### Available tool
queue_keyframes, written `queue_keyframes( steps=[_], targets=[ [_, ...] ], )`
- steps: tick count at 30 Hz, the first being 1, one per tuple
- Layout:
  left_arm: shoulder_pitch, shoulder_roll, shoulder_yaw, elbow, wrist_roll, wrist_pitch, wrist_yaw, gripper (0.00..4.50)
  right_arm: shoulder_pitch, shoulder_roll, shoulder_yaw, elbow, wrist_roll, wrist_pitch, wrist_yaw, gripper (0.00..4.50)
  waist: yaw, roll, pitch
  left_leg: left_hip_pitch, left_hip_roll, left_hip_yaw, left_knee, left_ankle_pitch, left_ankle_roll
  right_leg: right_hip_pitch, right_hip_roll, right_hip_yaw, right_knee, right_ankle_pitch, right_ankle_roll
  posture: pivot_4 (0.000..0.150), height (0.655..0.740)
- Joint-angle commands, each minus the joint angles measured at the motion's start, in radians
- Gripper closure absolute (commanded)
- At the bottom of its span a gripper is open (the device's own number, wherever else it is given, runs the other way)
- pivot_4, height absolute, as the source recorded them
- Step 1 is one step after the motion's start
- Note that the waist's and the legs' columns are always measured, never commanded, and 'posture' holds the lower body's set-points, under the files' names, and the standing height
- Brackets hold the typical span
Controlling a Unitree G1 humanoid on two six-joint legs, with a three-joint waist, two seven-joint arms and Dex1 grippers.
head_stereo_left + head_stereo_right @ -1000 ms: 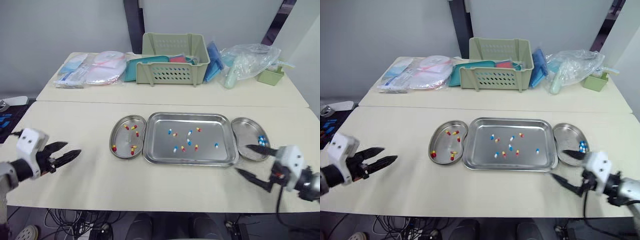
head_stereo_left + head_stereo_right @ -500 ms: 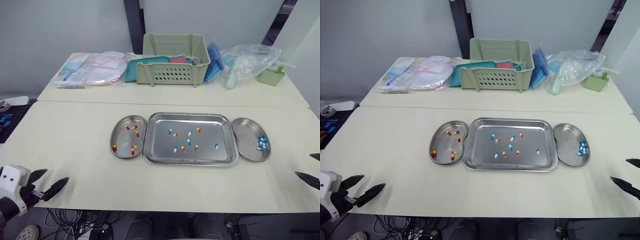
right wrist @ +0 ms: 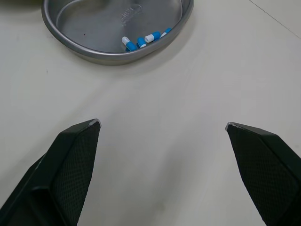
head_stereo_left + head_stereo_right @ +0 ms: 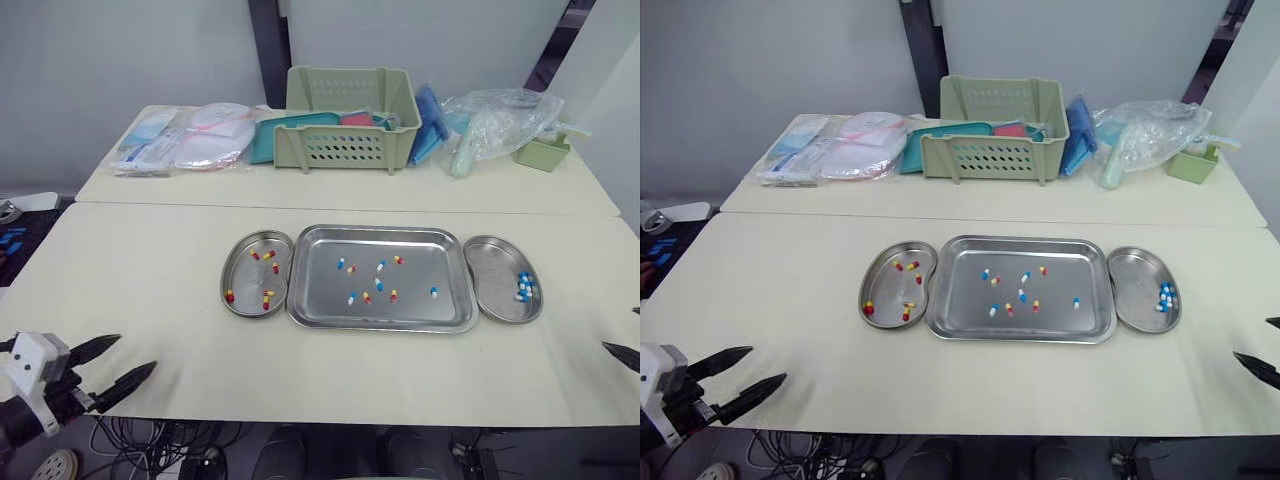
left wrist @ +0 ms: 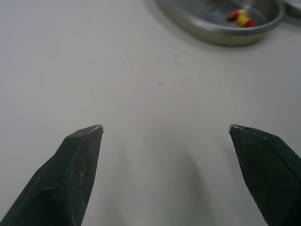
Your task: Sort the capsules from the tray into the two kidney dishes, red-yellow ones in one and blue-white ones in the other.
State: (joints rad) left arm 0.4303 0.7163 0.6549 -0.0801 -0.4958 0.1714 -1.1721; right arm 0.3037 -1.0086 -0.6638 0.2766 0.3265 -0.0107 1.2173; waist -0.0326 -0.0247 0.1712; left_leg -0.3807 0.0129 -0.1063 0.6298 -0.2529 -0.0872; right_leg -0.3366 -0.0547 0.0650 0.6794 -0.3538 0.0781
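A steel tray (image 4: 320, 305) in the table's middle holds several loose capsules, red-yellow and blue-white mixed. Against its left side lies a kidney dish (image 4: 238, 304) with several red-yellow capsules (image 4: 266, 298). The kidney dish (image 4: 500, 312) on its right holds blue-white capsules (image 4: 521, 287). My left gripper (image 4: 116, 364) hovers open over the front left corner of the table, far from the dishes. My right gripper (image 3: 162, 126) is open at the front right edge, well to the right of the right dish (image 3: 113, 55) and a little in front of it. Nothing sits between either pair of fingers.
On the back table stand a green basket (image 4: 350, 118), packaged supplies (image 4: 185, 138) to its left, a clear plastic bag (image 4: 495, 120) and a small green holder (image 4: 541, 152) to its right. Bare tabletop lies in front of the tray.
The left arm dropped back toward the front edge over the last second; the right moved mainly out to the right. Since half a second ago the left gripper has risen slightly inward; the right has slipped further to the right edge.
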Motion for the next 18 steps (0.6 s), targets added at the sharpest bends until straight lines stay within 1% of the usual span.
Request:
queue_keyframes(
  steps=[1,3,5,8,11,18],
  targets=[
    [0.013,-0.016,-0.031,-0.099,-0.064,-0.024,-0.049,0.05,0.013,-0.023,-0.024,0.004,-0.005,-0.020,0.005,0.00,0.000,0.000,0.000,0.000,0.000,0.000,0.000,0.000,0.000,0.000,0.000,0.000,0.000,0.000,0.000,0.150,0.7400],
    [0.040,-0.039,-0.104,-0.195,-0.085,-0.016,-0.070,0.05,0.033,-0.014,-0.034,0.008,-0.016,-0.044,-0.001,0.00,0.000,0.000,0.000,0.000,0.000,0.001,0.000,0.000,0.000,0.000,0.000,0.001,0.000,0.000,0.000,0.150,0.7400],
    [0.043,-0.080,-0.181,-0.270,-0.091,-0.023,-0.060,0.05,0.058,-0.007,-0.041,-0.002,-0.021,-0.057,0.000,0.00,0.000,0.001,0.000,0.000,0.000,0.001,0.000,0.000,0.000,0.000,0.000,0.001,-0.001,0.000,0.000,0.150,0.7400],
    [0.012,-0.147,-0.275,-0.320,-0.072,-0.057,-0.019,0.05,0.088,-0.002,-0.046,-0.028,-0.021,-0.056,-0.004,0.00,0.000,0.002,-0.001,0.000,0.000,0.001,0.000,0.000,0.000,0.001,0.000,0.001,-0.001,0.000,0.000,0.150,0.7400],
    [-0.032,-0.215,-0.366,-0.331,-0.031,-0.124,0.016,0.05,0.131,0.006,-0.062,-0.075,-0.020,-0.055,-0.005,0.00,0.001,0.004,-0.002,0.001,0.000,0.001,0.000,0.000,0.000,0.001,0.000,0.001,-0.001,0.000,0.000,0.150,0.7400],
    [-0.092,-0.245,-0.469,-0.284,0.020,-0.197,0.054,0.05,0.187,0.005,-0.089,-0.199,-0.008,0.010,-0.014,0.00,-0.001,0.006,-0.004,0.001,0.000,0.001,0.000,0.000,0.000,0.002,0.000,0.001,-0.001,0.000,0.000,0.150,0.7400]
  ],
)
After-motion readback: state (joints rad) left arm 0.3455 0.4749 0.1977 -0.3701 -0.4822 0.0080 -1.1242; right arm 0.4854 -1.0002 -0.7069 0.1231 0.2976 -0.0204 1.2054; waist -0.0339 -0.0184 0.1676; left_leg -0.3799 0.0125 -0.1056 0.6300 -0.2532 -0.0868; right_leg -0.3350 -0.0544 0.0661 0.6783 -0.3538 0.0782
